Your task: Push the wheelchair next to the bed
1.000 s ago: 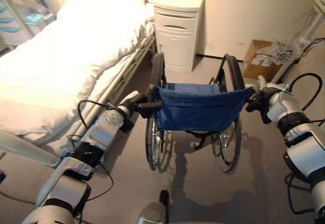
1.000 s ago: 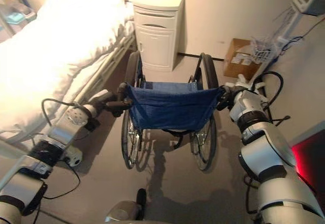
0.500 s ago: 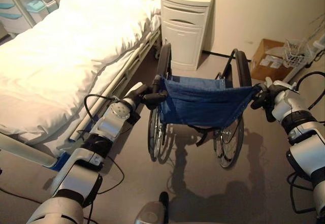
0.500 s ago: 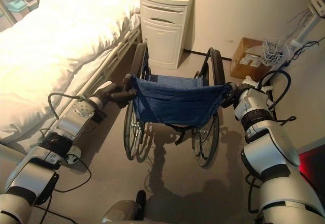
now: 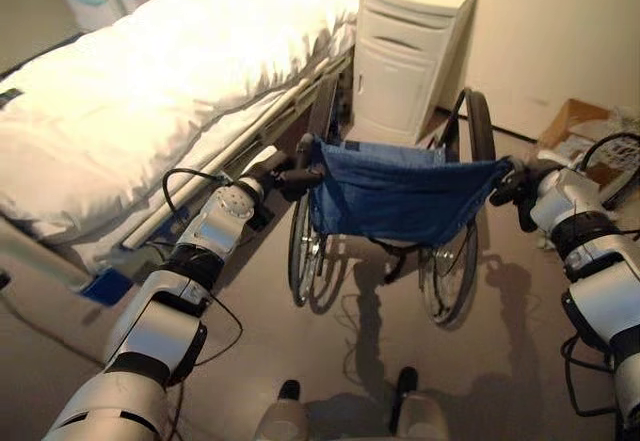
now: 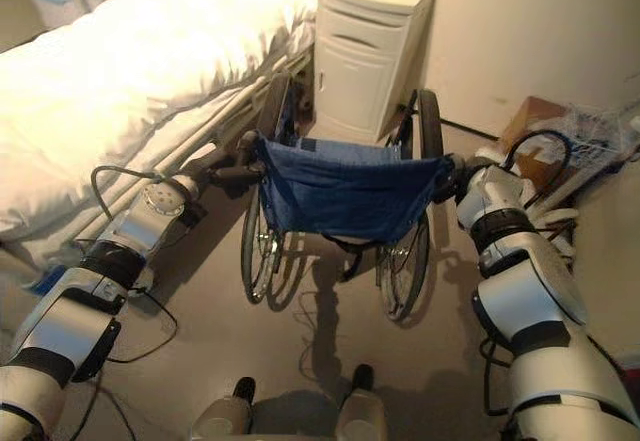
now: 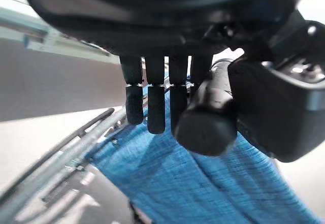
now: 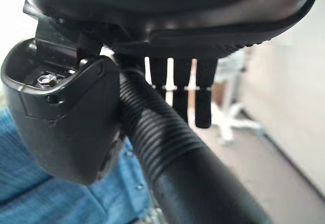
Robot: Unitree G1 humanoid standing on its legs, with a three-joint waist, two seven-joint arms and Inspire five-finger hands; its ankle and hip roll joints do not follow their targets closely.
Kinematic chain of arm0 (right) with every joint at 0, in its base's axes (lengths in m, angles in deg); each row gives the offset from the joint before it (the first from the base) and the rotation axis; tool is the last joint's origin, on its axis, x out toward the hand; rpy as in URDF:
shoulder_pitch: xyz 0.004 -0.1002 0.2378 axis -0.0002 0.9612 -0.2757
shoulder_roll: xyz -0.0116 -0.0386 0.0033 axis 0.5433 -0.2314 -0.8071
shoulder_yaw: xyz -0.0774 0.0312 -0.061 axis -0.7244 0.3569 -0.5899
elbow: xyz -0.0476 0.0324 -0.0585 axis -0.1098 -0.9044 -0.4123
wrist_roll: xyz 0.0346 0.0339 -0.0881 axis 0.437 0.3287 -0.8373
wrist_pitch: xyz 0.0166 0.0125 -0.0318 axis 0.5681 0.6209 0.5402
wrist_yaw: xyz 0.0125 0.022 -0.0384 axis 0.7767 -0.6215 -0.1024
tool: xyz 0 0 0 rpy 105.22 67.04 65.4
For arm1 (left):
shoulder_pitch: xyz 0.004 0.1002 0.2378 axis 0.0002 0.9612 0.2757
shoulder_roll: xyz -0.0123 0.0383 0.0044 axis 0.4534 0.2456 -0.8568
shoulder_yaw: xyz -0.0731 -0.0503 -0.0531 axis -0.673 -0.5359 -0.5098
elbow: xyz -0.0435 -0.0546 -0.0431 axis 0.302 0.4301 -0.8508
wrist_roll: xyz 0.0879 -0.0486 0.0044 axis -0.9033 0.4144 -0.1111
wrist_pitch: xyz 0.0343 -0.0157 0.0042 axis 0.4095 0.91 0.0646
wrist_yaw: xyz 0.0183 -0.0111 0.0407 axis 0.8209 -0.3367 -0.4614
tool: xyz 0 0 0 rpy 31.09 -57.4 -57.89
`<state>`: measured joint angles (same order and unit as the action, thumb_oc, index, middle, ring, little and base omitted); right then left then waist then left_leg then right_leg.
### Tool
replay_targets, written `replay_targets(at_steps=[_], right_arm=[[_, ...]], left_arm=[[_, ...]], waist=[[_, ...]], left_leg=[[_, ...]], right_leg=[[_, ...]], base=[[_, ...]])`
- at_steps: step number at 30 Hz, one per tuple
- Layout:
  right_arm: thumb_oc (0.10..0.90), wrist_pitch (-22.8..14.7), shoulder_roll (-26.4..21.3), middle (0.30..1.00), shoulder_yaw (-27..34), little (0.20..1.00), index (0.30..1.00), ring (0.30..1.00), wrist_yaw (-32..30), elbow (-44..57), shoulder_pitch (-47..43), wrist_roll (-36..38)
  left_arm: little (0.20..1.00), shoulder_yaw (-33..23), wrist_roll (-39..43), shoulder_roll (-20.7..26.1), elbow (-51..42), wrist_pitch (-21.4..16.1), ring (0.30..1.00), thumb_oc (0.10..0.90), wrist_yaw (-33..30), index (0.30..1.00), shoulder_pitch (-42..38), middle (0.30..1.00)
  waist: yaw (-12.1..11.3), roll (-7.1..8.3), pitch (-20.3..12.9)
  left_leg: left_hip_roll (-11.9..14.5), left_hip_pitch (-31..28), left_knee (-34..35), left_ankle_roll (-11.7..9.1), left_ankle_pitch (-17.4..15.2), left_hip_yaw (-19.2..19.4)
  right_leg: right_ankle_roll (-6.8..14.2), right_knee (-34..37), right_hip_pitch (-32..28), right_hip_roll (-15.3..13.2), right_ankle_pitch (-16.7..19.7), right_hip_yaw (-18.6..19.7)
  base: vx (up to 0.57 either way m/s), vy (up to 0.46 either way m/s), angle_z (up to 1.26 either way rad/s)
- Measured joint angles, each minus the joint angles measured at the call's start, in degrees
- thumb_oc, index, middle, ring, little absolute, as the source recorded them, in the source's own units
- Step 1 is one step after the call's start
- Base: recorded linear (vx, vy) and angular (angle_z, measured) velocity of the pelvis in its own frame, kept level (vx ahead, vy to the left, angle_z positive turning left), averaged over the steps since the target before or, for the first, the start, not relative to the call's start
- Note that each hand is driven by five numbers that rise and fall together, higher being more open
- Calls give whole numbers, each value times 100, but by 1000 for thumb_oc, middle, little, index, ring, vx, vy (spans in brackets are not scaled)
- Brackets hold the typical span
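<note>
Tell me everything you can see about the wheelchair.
The wheelchair stands upright on the floor, seen from behind. It has a dark frame, a blue cloth backrest, two large spoked wheels with black tyres and two black push handles. The left robot hand and the right robot hand each grip a handle. The bed lies to its left, a white cabinet ahead.

Both silver-grey arms reach forward, spread wide. The dark left hand (image 5: 283, 173) is curled around a black push handle (image 7: 208, 115) (thumb beneath). The dark right hand (image 5: 513, 183) wraps its ribbed black grip (image 8: 172, 148).
</note>
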<state>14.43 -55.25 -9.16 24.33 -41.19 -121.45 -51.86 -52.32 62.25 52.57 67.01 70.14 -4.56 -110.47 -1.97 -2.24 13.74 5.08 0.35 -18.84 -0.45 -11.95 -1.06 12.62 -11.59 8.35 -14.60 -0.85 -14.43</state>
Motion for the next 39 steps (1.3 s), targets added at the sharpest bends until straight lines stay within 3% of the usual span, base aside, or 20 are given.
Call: replay_targets(at_steps=[1,2,3,4,5,6,7,9,12,15,17,20,21,23,24,26,28,31,34,39], right_arm=[[400,-9,-168,300,-130,300,300,300,97,44,34,-5],[400,-9,-169,300,-163,300,300,300,99,27,133,-4],[400,-9,-171,300,-151,300,300,300,76,1,164,-6],[400,-9,-177,300,-143,300,300,300,55,-8,166,-5],[400,-9,-185,300,-141,300,300,300,37,-8,156,-5],[400,-15,-239,300,-134,300,300,300,26,-9,125,-5],[400,-20,-258,300,-128,300,300,300,25,-9,120,-3],[400,-22,-216,300,-80,300,300,300,18,-59,102,16],[400,-22,-72,300,-77,300,300,300,-41,-125,-49,231],[400,-11,259,300,-79,300,300,300,-149,-256,-106,244],[400,6,297,300,-77,300,300,300,-189,-294,-115,239],[400,8,251,300,-76,300,300,300,-259,-347,-127,215],[400,-7,202,300,-77,300,300,300,-254,-333,-134,217],[400,-133,196,300,-106,300,300,300,-237,-318,4,219],[400,-135,215,300,-140,300,300,300,-218,-277,143,210],[400,-113,344,300,-126,300,300,300,-289,-287,260,237],[400,-103,389,300,-9,300,300,300,-334,-356,146,352],[400,-33,495,300,102,300,300,300,-425,-492,-257,448],[400,-11,599,300,101,300,300,300,-430,-647,-626,446],[400,42,708,300,99,300,300,300,-453,-737,-902,443]], left_arm=[[300,38,2,-111,9,-44,300,400,4,300,56,300],[300,22,4,-192,-16,-114,300,400,-82,300,158,300],[300,19,7,-203,-35,-191,300,400,-176,300,159,300],[300,19,17,-194,-37,-238,300,400,-223,300,131,300],[300,28,28,-202,-33,-241,300,400,-248,300,123,300],[300,92,82,-234,36,-247,300,400,-297,300,45,300],[300,147,105,-239,106,-253,300,400,-321,300,-38,300],[300,279,179,-230,388,-400,300,400,-519,300,-291,300],[300,312,350,-187,607,-484,300,400,-969,300,-387,300],[300,276,354,-44,700,-487,300,400,-1156,300,-313,300],[300,292,354,9,599,-519,300,400,-1150,300,-243,300],[300,320,356,31,382,-537,300,400,-1135,300,-153,300],[300,316,356,48,286,-531,300,400,-1090,300,-86,300],[300,310,358,70,207,-525,300,400,-921,300,166,300],[300,376,401,84,207,-527,300,400,-804,300,323,300],[300,419,566,249,228,-544,300,400,-770,300,167,300],[300,354,608,372,233,-569,300,400,-784,300,-212,300],[300,375,723,425,483,-564,300,400,-1038,300,-642,300],[300,372,722,442,618,-558,300,400,-1290,300,-783,300],[300,340,721,472,723,-559,300,400,-1495,300,-902,300]], waist=[[61,-132,-108],[147,-7,-214],[98,138,-246],[74,149,-286],[98,159,-295],[141,10,-377],[210,14,-388],[313,208,-418],[338,253,-419],[207,375,-345],[173,438,-308],[-250,380,-108],[-420,235,28],[-549,-97,83],[-531,-411,-121],[-468,-62,-302],[-367,557,-298],[-311,536,-182],[-279,531,-160],[-362,491,-143]], left_leg=[[208,-284,772,-155,-91,8],[265,-420,1219,-177,-97,79],[269,-460,1259,-216,-12,176],[206,-459,1166,-189,117,320],[212,-431,1115,-182,271,356],[232,-438,1136,-148,596,551],[239,-399,1159,-261,689,641],[176,-351,1360,-389,1141,621],[228,-196,1175,-523,1262,519],[304,104,440,-609,1202,126],[263,294,985,-622,1214,130],[144,554,2052,-988,1493,40],[179,678,1862,-947,1546,80],[275,808,970,-823,1545,431],[234,851,929,-263,1618,341],[64,1008,1123,-310,1477,269],[-159,1044,1467,-387,1441,283],[-315,846,1751,-69,1751,343],[-432,717,1933,-23,1750,485],[-368,591,2071,-41,1733,646]], right_leg=[[-141,-219,12,167,-40,12],[-423,-188,-18,165,-165,-37],[-479,-152,13,135,-193,-64],[-593,-92,9,145,-167,-113],[-609,-68,6,172,-177,-181],[-644,-77,8,286,-200,-226],[-659,-83,-5,313,-192,-223],[-647,38,6,254,-188,-217],[-718,172,-8,382,-194,-203],[-918,746,-401,525,9,-31],[-933,1125,-617,597,73,48],[-941,1349,-912,634,80,474],[-911,1423,-1151,637,102,448],[-580,1523,-1612,723,107,222],[-425,1472,-1704,885,-8,182],[-499,1264,-1436,758,-162,242],[-494,1265,-1098,450,-128,160],[-288,1270,-959,303,-30,169],[-213,1364,-971,169,58,121],[-163,1459,-1000,245,101,-51]], base=[[147,-135,100],[118,-137,101],[100,-119,64],[100,-119,29],[93,-87,27],[91,-60,39],[120,-60,59],[121,-43,42],[199,-41,-3],[174,96,-26],[329,197,-23],[352,229,-76],[303,265,-113],[209,205,-101],[129,168,-47],[74,174,-3],[30,126,17],[88,114,-18],[83,76,-27],[44,89,-17]])
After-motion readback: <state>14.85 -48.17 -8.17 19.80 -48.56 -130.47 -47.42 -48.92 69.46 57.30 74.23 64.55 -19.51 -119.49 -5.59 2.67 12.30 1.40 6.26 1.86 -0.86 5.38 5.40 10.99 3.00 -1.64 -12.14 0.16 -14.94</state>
